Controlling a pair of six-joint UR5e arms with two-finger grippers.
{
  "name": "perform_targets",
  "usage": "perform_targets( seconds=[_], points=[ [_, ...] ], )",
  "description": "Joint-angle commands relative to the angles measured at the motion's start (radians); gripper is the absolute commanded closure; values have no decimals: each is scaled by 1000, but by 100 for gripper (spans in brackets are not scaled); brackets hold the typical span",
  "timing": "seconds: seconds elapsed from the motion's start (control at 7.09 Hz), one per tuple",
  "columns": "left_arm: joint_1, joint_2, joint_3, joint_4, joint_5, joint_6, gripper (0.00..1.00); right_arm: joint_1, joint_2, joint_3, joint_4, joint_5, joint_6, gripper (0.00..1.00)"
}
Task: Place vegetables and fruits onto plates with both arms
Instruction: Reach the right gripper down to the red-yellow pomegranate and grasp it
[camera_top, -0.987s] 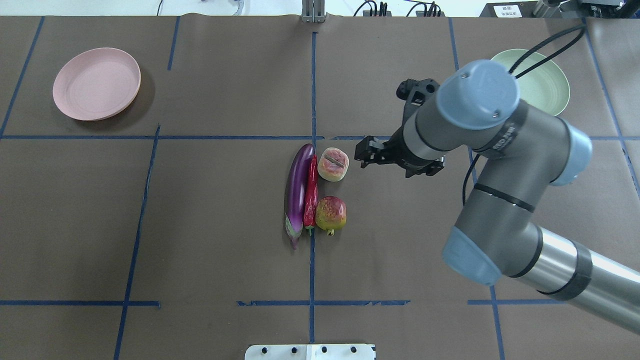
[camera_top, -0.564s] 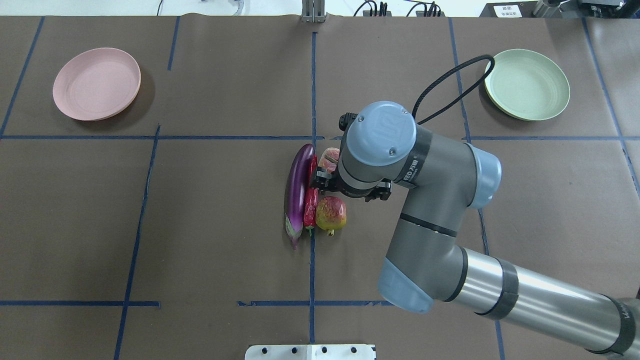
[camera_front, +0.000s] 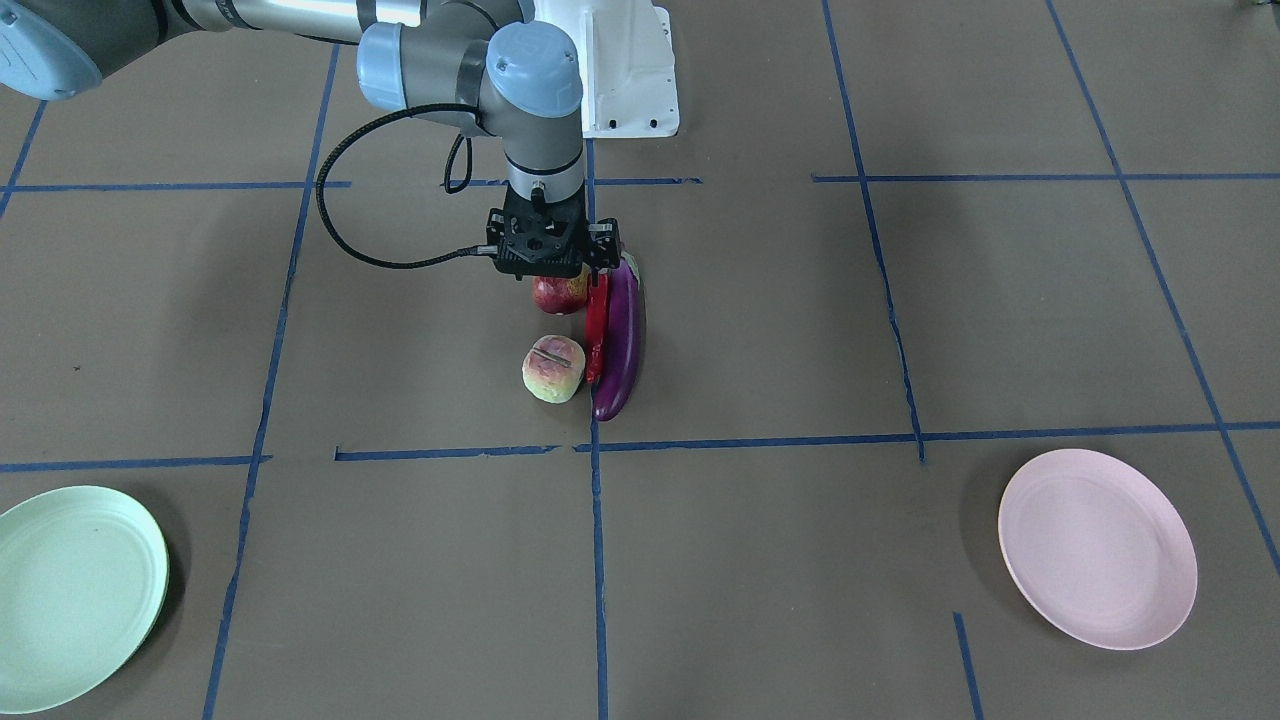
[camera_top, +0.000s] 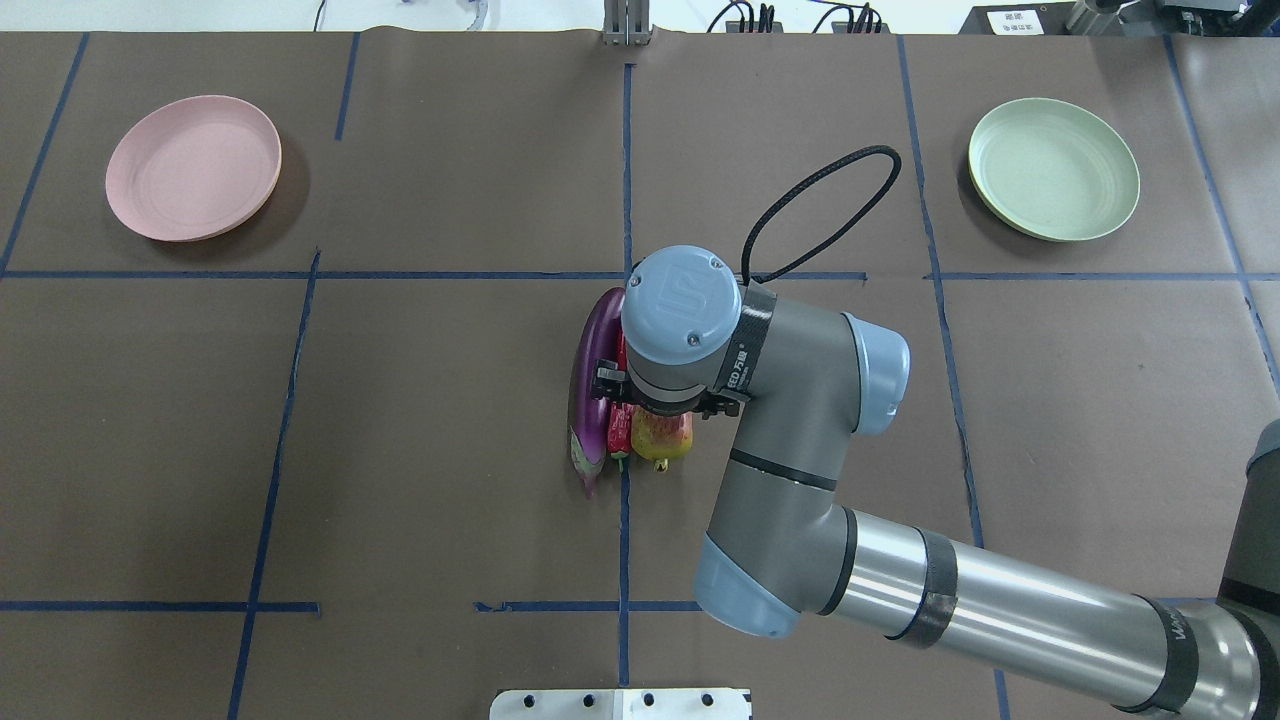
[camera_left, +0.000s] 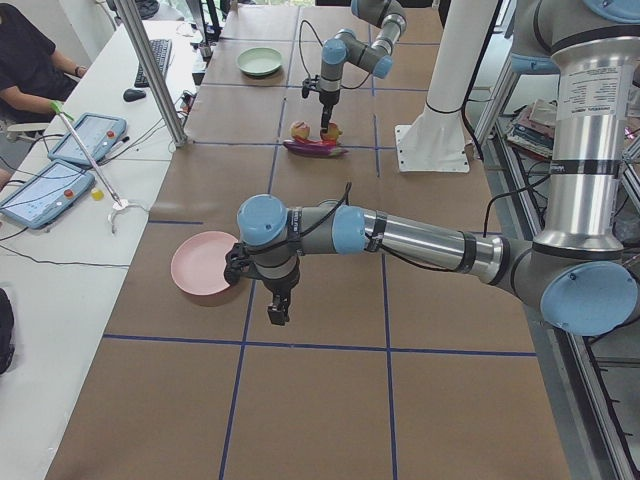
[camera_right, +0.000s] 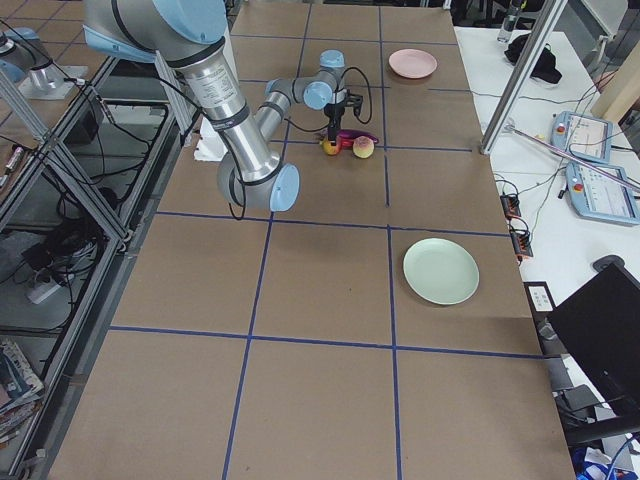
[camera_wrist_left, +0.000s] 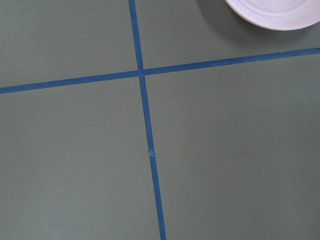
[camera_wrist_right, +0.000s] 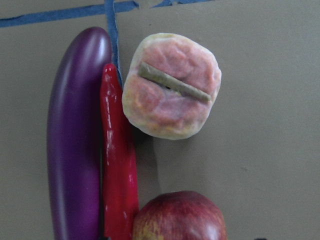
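Pomegranate (camera_front: 560, 295), on the bench (camera_front: 800, 300) beside chili (camera_front: 597, 322), eggplant (camera_front: 621, 340) and peach (camera_front: 553, 368), is overhung by the wide-open right pincer (camera_front: 553, 268), while the left pincer (camera_left: 277, 310), near the pink plate (camera_left: 200, 270), cannot be told wide or narrow.

Blue tape grid (camera_top: 626, 170) on brown table (camera_top: 450, 420).

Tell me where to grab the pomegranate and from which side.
Come straight down from above and close the right end effector on the round middle of the pomegranate. Probably best: one finger in the gap toward the peach, the other at the crown end, since the chili lies tight against its flank.
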Motion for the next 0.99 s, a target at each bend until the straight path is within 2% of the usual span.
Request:
perform_targets(
  seconds=[0.0,0.42,0.56,0.71,0.85],
  points=[
    [0,0,-2,0,0,0,0,-20,-1,-15,0,-25,-9,1],
    [0,0,-4,0,0,0,0,-40,-8,-23,0,-58,-16,1],
    [0,0,-5,0,0,0,0,-45,-8,-23,-3,-58,-15,9],
    [0,0,-5,0,0,0,0,-45,-4,-21,-6,-58,2,62],
    [0,0,-10,0,-3,0,0,-46,-9,-13,-9,-58,11,99]
  ],
)
